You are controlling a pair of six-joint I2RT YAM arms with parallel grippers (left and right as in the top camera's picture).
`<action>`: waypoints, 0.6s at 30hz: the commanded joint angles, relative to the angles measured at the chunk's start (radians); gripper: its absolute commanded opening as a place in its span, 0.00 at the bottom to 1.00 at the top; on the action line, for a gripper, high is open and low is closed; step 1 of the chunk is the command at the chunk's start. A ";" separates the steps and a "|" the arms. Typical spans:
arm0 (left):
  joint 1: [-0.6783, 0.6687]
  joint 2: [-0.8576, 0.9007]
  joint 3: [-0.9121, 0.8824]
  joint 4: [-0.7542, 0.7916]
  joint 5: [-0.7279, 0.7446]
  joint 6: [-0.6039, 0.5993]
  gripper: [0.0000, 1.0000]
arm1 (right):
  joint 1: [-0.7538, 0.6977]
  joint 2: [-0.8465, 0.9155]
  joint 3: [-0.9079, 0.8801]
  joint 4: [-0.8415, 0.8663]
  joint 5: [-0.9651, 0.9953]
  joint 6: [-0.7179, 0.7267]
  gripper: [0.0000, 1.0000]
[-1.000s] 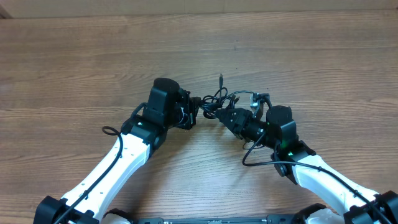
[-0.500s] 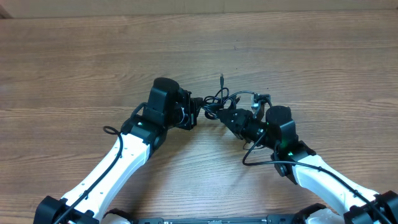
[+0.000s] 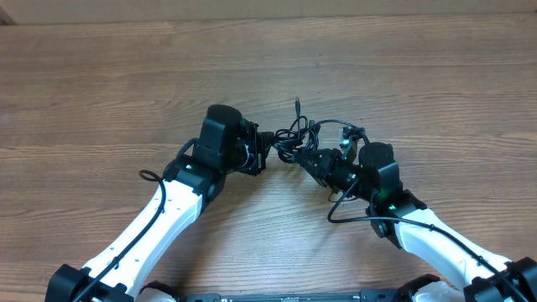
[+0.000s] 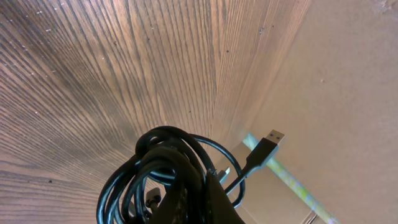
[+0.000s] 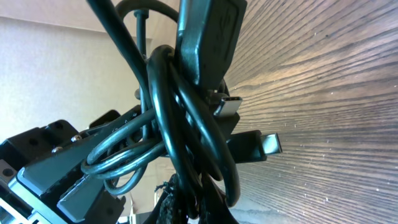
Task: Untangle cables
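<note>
The cables [image 3: 294,134] form a small black knot at mid-table, held between both arms. My left gripper [image 3: 265,152] is shut on the knot's left side. My right gripper [image 3: 307,156] is shut on its right side. One plug end [image 3: 298,104] pokes out toward the far side. In the left wrist view the looped cables [image 4: 163,167] bunch over my left gripper [image 4: 194,208], and a USB plug [image 4: 266,147] sticks out to the right. In the right wrist view the cables [image 5: 163,106] pass between the jaws of my right gripper [image 5: 194,205], with a large plug [image 5: 211,37] above.
Bare wooden tabletop [image 3: 126,84] lies all around the knot. A loose black arm wire [image 3: 344,216] loops beside the right arm. The left arm's black head [image 5: 50,168] shows close behind the cables in the right wrist view.
The right gripper has shut on the cables. The cable loop near the right arm has lifted and stretched a little. The left arm has not moved.
</note>
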 commanded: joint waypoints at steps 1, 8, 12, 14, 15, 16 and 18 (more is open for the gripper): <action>-0.008 -0.012 0.008 0.004 0.007 0.004 0.04 | 0.001 -0.004 0.009 0.010 -0.066 -0.013 0.04; -0.008 -0.012 0.008 0.003 -0.053 0.004 0.04 | 0.001 -0.004 0.009 0.042 -0.190 -0.113 0.04; -0.007 -0.012 0.008 0.003 -0.089 -0.001 0.04 | 0.001 -0.004 0.009 0.072 -0.270 -0.190 0.04; -0.007 -0.012 0.008 0.003 -0.108 -0.001 0.04 | 0.001 -0.004 0.009 0.072 -0.290 -0.217 0.04; -0.007 -0.012 0.008 0.003 -0.113 -0.001 0.04 | 0.001 -0.004 0.009 0.073 -0.300 -0.229 0.04; -0.007 -0.012 0.008 0.003 -0.116 -0.001 0.04 | 0.001 -0.004 0.009 0.073 -0.307 -0.244 0.04; -0.007 -0.012 0.008 0.003 -0.116 -0.001 0.04 | 0.001 -0.004 0.009 0.073 -0.320 -0.269 0.04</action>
